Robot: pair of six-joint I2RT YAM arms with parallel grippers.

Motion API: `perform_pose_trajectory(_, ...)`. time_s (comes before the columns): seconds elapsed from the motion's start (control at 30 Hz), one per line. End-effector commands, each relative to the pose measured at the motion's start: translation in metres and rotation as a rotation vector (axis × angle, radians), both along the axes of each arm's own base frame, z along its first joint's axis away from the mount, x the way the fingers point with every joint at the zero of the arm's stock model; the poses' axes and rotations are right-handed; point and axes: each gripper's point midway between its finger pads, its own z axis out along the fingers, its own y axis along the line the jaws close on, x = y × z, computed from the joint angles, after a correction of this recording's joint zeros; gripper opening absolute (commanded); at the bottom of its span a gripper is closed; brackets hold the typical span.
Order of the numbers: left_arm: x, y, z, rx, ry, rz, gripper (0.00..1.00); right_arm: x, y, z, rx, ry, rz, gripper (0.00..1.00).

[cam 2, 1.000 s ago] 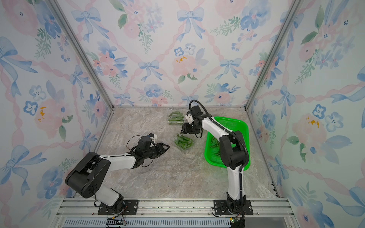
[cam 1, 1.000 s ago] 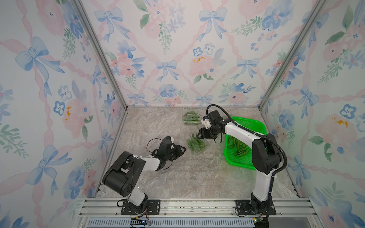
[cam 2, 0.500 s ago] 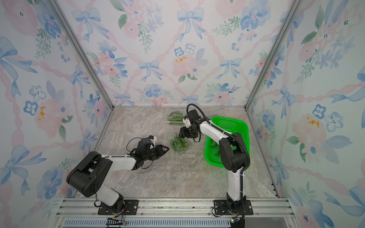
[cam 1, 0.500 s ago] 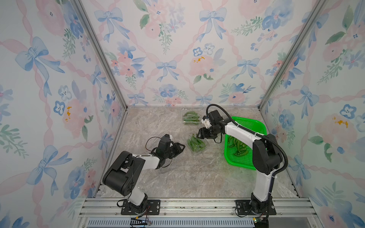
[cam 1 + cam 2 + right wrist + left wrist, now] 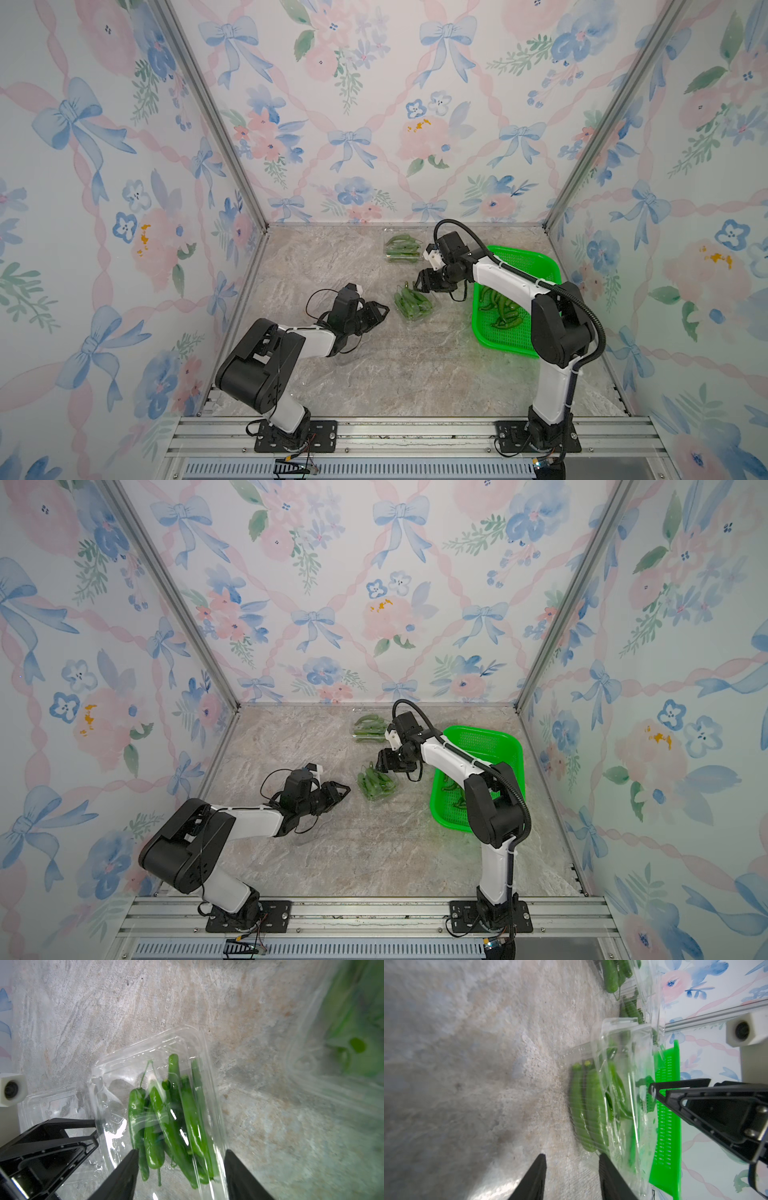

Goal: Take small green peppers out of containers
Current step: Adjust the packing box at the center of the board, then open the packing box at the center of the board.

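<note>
- Little has shifted over the past second. My right hand [image 5: 419, 286] has crept slightly left and nearer, and now hangs over the far-right end of the middle container [image 5: 412, 306]. Its fingers are spread with nothing gripped, and the small green peppers [image 5: 172, 1118] lie below the gap, inside the clear walls.
- My left hand [image 5: 380, 311] has kept its place at the left side of that container. Its fingers have drawn in a little but stand parted and empty, with one tip right at the clear rim in the right wrist view.
- The middle container has shifted slightly left and nearer, and nothing has come out of it in this second. I read this as set-up: the left hand to steady the plastic, the right to go down for a pepper.
- Some peppers already lie in the green basket [image 5: 525, 266] on the right, and the far container [image 5: 401, 249] is full. I judge the job about midway at best.
- Edges: the thin clear rim stands between my right fingers and the peppers. A clear flap [image 5: 52, 1105] lies flat on the tabletop [image 5: 324, 257] under my left hand, and it could easily snag or skid.
- Room: the tabletop is bare and wide to the left and on the near side. Only a narrow strip separates the middle container from the basket, whose raised rim any carry must clear.
- The far container sits just beyond my right wrist, with the back wall close behind it. The two hands are near each other, so I would move only one at a time.
</note>
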Motion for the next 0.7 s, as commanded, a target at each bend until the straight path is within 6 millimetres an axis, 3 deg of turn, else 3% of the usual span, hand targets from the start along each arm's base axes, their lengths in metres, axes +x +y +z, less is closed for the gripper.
perform_pose_trajectory(0.0,0.011,-0.004,0.004,-0.008,-0.023,-0.004,0.45,0.01,0.006,0.011,0.011,-0.034,-0.005,0.66)
perform_pose_trajectory(0.67,0.025,0.0,0.002,0.0,-0.027,0.01,0.44,0.015,0.014,0.008,0.053,-0.021,-0.014,0.66)
